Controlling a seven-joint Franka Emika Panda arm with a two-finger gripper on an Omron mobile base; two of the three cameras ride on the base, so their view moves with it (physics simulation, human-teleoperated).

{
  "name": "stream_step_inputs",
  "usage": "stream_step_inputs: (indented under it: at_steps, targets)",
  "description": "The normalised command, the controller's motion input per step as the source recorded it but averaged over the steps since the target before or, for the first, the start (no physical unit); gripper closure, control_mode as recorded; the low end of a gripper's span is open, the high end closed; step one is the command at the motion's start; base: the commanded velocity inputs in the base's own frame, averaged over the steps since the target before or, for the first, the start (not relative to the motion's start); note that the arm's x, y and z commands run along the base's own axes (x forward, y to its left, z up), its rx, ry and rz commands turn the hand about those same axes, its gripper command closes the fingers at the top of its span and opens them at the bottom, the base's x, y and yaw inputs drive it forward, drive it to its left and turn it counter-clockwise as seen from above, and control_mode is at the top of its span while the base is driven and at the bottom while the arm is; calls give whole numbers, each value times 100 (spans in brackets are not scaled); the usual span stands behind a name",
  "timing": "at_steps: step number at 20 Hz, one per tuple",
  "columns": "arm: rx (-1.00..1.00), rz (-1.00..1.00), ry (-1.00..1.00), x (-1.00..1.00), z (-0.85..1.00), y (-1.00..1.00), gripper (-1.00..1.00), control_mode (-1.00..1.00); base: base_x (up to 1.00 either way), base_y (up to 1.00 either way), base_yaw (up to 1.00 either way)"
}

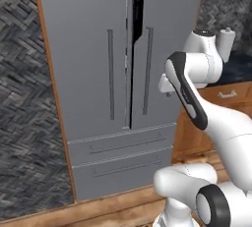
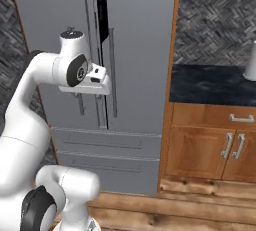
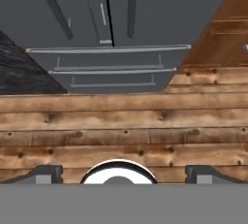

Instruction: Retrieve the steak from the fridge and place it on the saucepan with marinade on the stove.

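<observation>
Fridge [image 1: 98,73] stands ahead of the arm, doors barely ajar, handles vertical. Claw [image 3: 121,172] released, aimed down at floor, short of the right door handle [image 1: 146,71]. Steak unseen, presumably inside.

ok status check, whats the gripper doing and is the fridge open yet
Gripper open, empty, aimed down at the wood floor. Fridge in front, doors ajar by a thin gap only. Steak unseen. Nothing blocking the door handles.
</observation>
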Motion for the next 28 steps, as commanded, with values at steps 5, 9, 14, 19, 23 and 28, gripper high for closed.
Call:
stream_step_inputs:
  at_steps: [5, 9, 14, 19, 23, 28]
  targets:
    - [0, 0, 0, 0, 0, 0, -100, 100, 63, 67, 0]
    - [0, 0, 0, 0, 0, 0, -100, 100, 44, 12, 4]
    - [0, 0, 0, 0, 0, 0, -100, 100, 39, -1, 6]
    - [0, 0, 0, 0, 0, 0, -100, 100, 2, -1, 3]
    - [0, 0, 0, 0, 0, 0, -100, 100, -9, -31, 1]
    - [0, 0, 0, 0, 0, 0, -100, 100, -13, -45, 1]
